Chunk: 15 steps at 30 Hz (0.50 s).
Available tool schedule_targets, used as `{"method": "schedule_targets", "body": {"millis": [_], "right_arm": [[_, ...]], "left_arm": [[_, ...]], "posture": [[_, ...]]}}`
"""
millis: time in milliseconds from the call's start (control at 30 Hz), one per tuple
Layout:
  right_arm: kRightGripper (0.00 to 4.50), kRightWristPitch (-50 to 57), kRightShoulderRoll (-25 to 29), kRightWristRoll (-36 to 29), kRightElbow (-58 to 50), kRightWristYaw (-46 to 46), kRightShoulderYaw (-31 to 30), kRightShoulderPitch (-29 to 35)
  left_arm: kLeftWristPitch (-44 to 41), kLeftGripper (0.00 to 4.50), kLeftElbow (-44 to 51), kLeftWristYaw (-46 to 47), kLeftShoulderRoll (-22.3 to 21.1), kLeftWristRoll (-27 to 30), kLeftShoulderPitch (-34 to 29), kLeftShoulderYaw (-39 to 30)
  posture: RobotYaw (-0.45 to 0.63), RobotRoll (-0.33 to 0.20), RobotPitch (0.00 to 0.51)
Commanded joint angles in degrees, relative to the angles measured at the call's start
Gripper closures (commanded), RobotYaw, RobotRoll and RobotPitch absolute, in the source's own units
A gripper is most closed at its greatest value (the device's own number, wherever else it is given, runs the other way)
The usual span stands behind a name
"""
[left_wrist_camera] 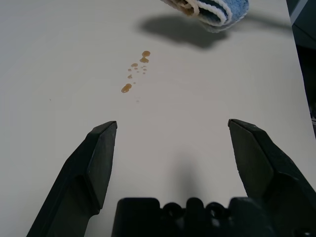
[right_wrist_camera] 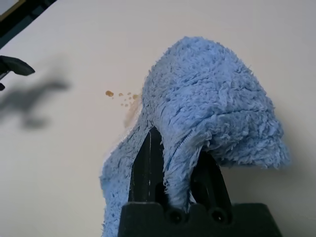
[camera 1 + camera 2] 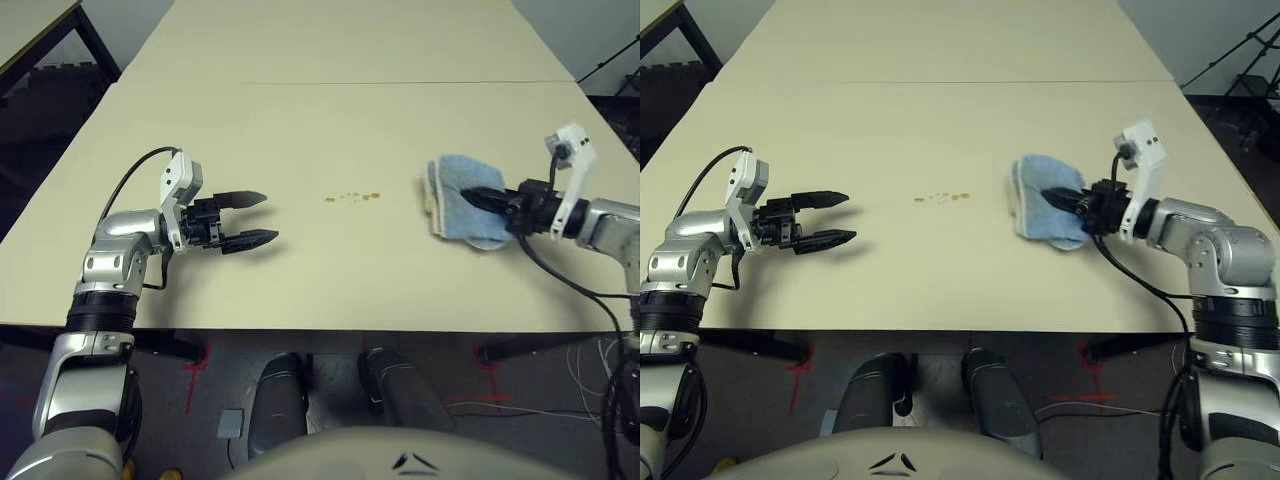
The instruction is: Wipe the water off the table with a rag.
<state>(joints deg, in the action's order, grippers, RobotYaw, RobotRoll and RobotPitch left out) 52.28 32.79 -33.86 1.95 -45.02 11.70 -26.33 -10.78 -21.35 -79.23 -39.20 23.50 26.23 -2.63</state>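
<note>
- My right gripper (image 3: pixel 1055 199) is clamping the fluffy light blue terry rag (image 3: pixel 1045 196) above the pale cream two-panel table (image 3: pixel 300 140).
- Tiny amber-brown water drops (image 3: pixel 352 197) are sitting mid-table.
- My left gripper (image 3: pixel 258 219) is hovering, fingers spread.
- Dark floor is surrounding us.

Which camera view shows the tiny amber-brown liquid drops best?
The left wrist view: the tiny amber-brown liquid drops lie separate and distinct ahead of the fingers. Both eye views show a faint row of specks; in the right wrist view they lie beside the light blue fluffy rag.
</note>
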Motion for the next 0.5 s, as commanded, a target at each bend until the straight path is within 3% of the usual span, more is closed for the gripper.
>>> {"method": "schedule_targets", "body": {"millis": [33,500], "right_arm": [[4.39,-3.5,-1.3,2.9,3.2,1.6,-2.7,-1.6],[4.39,-16.2,-7.8,17.2,17.5,0.5,-17.9,-6.2]], "left_arm": [[0.1,0.00,-0.1,-0.4,-0.7,-0.7,-0.9,0.2],[-0.9,0.00,3.7,0.9,-1.4,0.2,-4.5,-1.2]], "posture": [[-0.22,0.000,0.127],[-0.19,0.000,0.128]]}}
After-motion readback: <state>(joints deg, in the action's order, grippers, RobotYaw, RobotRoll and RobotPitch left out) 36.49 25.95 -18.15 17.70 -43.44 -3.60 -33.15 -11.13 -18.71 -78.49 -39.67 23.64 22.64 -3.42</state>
